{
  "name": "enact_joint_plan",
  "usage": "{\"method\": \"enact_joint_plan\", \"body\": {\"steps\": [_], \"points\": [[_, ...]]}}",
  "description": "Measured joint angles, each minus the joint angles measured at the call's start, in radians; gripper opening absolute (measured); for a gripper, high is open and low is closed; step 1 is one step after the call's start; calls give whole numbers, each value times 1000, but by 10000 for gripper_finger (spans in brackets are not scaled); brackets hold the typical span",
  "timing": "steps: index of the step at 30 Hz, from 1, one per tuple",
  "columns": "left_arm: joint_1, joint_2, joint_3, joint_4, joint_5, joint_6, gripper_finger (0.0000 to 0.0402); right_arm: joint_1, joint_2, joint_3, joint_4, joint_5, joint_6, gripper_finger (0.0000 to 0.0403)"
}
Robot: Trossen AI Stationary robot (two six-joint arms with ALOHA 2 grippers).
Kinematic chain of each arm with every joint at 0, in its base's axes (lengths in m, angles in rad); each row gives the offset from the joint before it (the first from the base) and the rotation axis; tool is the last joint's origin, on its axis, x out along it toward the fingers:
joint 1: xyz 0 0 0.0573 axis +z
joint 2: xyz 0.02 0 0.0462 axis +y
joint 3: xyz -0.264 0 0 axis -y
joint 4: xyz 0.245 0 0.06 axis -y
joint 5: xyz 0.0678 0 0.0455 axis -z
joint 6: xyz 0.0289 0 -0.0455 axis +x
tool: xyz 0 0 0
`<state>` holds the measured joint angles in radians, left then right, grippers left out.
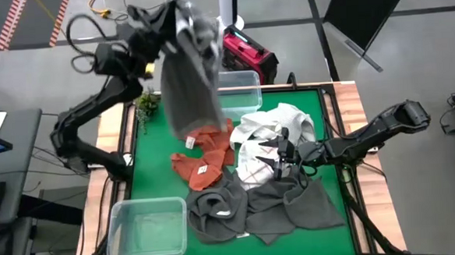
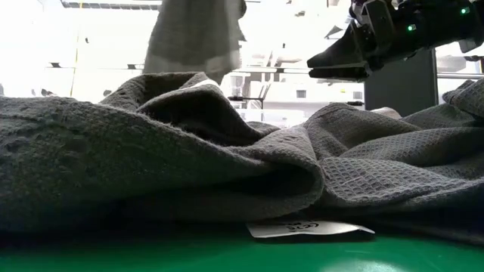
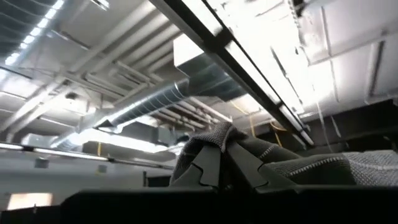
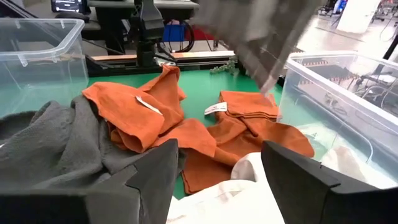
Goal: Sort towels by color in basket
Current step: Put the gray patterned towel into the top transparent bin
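My left gripper (image 1: 173, 19) is raised high over the table's far left part, shut on a grey plaid towel (image 1: 187, 79) that hangs below it; this towel also shows in the low view (image 2: 193, 38) and the right wrist view (image 4: 261, 37). My right gripper (image 1: 280, 157) is open, low over the white towels (image 1: 278, 125) and the red-grid white towel (image 1: 253, 171). Rust towels (image 1: 205, 156) lie in the middle of the table. Dark grey towels (image 1: 263, 205) lie near the front edge. My left gripper pinches a bunched fold of the grey plaid towel (image 3: 214, 138) between its two fingers, which are tipped upward toward the ceiling. The cloth spills over the fingers (image 3: 292, 165) and hangs down slack. Its lower corner (image 4: 267, 86) hangs clear above the rust towels.
One clear plastic bin (image 1: 240, 92) stands at the far edge behind the pile. Another (image 1: 147, 227) stands at the near left corner. A small green plant (image 1: 147, 104) sits at the table's far left. Bare green mat (image 1: 155, 162) shows left of the rust towels.
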<state>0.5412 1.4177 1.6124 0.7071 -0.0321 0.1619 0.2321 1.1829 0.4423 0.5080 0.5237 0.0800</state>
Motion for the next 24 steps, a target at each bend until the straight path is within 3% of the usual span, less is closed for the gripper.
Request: {"method": "enact_joint_plan", "body": {"steps": [10,24], "points": [[59,225,376,-10,0,-35,0,2,0,-5,-17,0,72,260],[134,495,742,54,-2,-233,0,3,0,-6,-14,0,96,260]]}}
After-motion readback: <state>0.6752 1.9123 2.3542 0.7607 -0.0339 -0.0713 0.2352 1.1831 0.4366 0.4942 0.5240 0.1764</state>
